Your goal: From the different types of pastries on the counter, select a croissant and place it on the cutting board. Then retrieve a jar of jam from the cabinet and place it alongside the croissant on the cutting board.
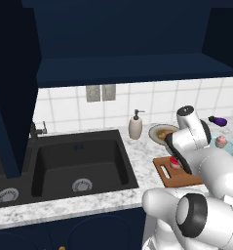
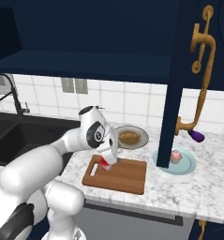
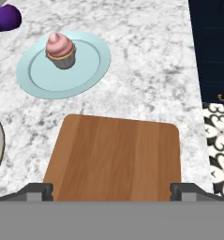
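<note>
My gripper (image 2: 110, 160) hangs low over the handle end of the wooden cutting board (image 2: 125, 176), and the jaws stand wide open. The jar of jam (image 2: 104, 162), red with a red lid, stands on the board right beside the fingers. From the left the jar of jam (image 1: 174, 162) shows at the hand's edge. In the hand view my gripper (image 3: 111, 191) has nothing between its tips, and the cutting board (image 3: 115, 157) lies bare ahead. The croissant (image 2: 129, 137) lies on a grey plate (image 2: 142, 141) behind the board. A pink cupcake (image 3: 60, 49) sits on a teal plate (image 3: 92, 70).
The cabinet door (image 2: 178, 70) hangs open over the counter (image 2: 202, 190), its brass handle (image 2: 203, 79) sticking out to the right, just right of the board. A purple eggplant (image 2: 196, 136) lies by the wall. A soap dispenser (image 1: 135, 127) and the black sink (image 1: 79, 166) are to the left.
</note>
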